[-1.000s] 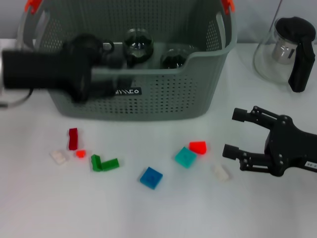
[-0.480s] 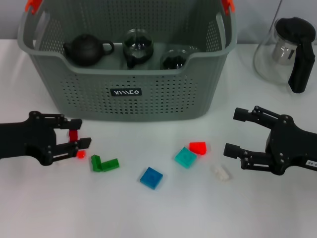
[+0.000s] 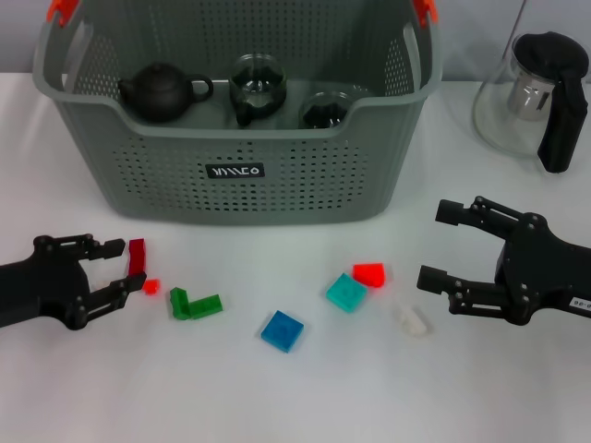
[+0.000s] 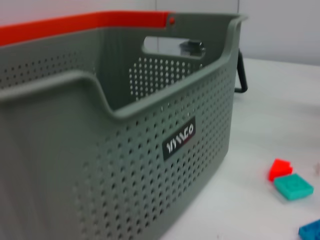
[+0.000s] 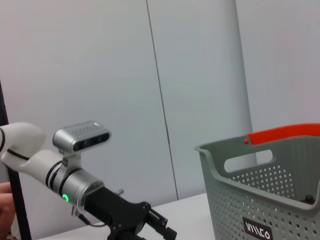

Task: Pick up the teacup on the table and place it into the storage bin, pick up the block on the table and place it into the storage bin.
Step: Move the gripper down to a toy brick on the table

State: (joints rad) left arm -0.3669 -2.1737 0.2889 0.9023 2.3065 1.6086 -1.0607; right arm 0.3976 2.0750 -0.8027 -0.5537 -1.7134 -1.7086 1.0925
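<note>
The grey-green storage bin (image 3: pixel 277 175) stands at the back of the table, also seen in the left wrist view (image 4: pixel 125 140) and the right wrist view (image 5: pixel 270 200). Inside it are a black teapot (image 3: pixel 162 89), a round glass vessel (image 3: pixel 257 85) and a glass teacup (image 3: pixel 323 109). Blocks lie on the table in front: dark red (image 3: pixel 137 257), small orange (image 3: pixel 150 286), green (image 3: pixel 194 304), blue (image 3: pixel 282 330), teal (image 3: pixel 347 293), red (image 3: pixel 369 274), white (image 3: pixel 413 319). My left gripper (image 3: pixel 118 266) is part open a little above the table, its tips beside the dark red block. My right gripper (image 3: pixel 434 245) is open, right of the white block.
A glass pitcher with a black handle (image 3: pixel 540 92) stands at the back right. The left wrist view also shows the red block (image 4: pixel 279 169), the teal block (image 4: pixel 294 186) and the blue block (image 4: pixel 310 231). The left arm's gripper (image 5: pixel 145 222) shows far off in the right wrist view.
My left arm has come away from over the bin, dropped toward the table on the left, then slid a little further left. The right arm has not moved.
</note>
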